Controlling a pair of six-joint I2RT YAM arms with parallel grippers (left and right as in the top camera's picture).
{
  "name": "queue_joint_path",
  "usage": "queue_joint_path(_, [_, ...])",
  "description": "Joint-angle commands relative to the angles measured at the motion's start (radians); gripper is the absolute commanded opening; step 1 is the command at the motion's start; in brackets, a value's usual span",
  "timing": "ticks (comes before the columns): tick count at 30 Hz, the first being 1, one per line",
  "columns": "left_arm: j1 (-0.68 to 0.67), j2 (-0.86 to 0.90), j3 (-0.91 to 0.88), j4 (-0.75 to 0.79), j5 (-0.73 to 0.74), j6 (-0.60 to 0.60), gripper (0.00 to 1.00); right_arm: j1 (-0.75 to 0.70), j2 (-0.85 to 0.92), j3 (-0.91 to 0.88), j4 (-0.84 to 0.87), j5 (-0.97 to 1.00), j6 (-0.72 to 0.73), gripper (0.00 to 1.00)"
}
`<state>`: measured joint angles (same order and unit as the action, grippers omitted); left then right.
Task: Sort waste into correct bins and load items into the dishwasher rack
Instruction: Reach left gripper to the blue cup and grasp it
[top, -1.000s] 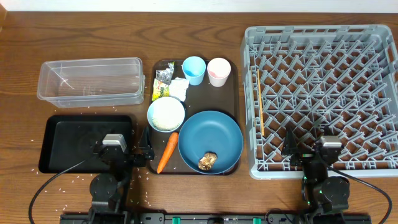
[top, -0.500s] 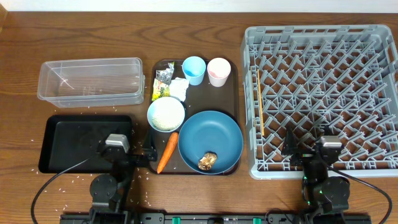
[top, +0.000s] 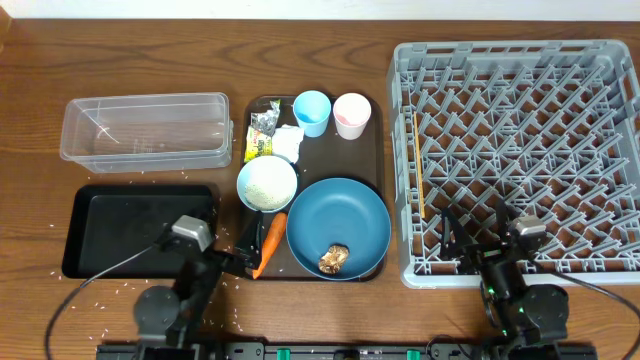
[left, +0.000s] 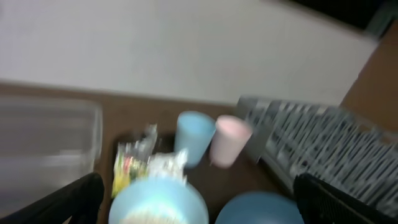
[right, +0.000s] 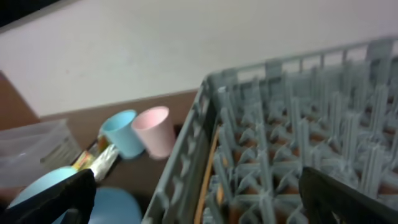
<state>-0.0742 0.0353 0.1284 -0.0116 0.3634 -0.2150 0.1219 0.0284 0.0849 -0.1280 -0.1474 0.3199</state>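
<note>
The left pincer (top: 244, 252) is released, jaws spread wide, with the orange carrot (top: 268, 243) just beside its tips. Straight ahead of it sits the bowl (top: 266, 183) of white rice. Beyond that are the wrappers (top: 262, 135), the tissue (top: 288, 143), the light-blue cup (top: 312, 112) and the pink cup (top: 351, 114). To its right lies the blue plate (top: 338, 218) carrying the brown food lump (top: 334, 258). The black tray (top: 120, 232) is to its left, with the clear box (top: 145, 130) farther off. The right pincer (top: 470, 238) is also released, over the near edge of the dishwasher rack (top: 520, 150).
</note>
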Motion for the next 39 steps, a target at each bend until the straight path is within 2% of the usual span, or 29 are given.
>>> queue_joint_path(1, [-0.004, 0.074, 0.13, -0.027, -0.001, -0.019, 0.98, -0.006, 0.047, 0.142, -0.09, -0.042, 0.05, 0.99])
queue_joint_path(8, [-0.004, 0.468, 0.434, -0.231, 0.0, -0.019, 0.98, -0.006, 0.351, 0.482, -0.393, -0.076, 0.003, 0.99])
queue_joint_path(12, [-0.004, 0.73, 0.716, -0.465, -0.001, -0.019, 0.98, -0.006, 0.584, 0.696, -0.573, -0.097, -0.043, 0.99])
queue_joint_path(17, [-0.004, 1.005, 1.062, -0.776, -0.001, -0.017, 0.98, -0.006, 0.85, 0.925, -0.745, -0.17, -0.232, 0.99])
queue_joint_path(20, [-0.004, 1.11, 1.174, -0.862, 0.003, -0.011, 0.98, -0.006, 0.949, 0.993, -0.776, -0.184, -0.245, 0.99])
queue_joint_path(25, [-0.004, 1.178, 1.186, -0.837, 0.092, -0.064, 0.98, -0.006, 1.028, 1.012, -0.773, -0.294, -0.212, 0.99])
queue_joint_path(30, [-0.012, 1.239, 1.186, -0.722, 0.092, -0.12, 0.98, -0.006, 1.049, 1.012, -0.77, -0.26, -0.212, 0.99])
queue_joint_path(36, [-0.088, 1.355, 1.186, -0.579, -0.136, -0.119, 0.99, -0.006, 1.049, 1.012, -0.772, -0.26, -0.212, 0.99])
queue_joint_path(39, [-0.134, 1.447, 1.186, -0.483, -0.182, -0.087, 0.99, -0.006, 1.05, 1.012, -0.784, -0.26, -0.212, 0.99])
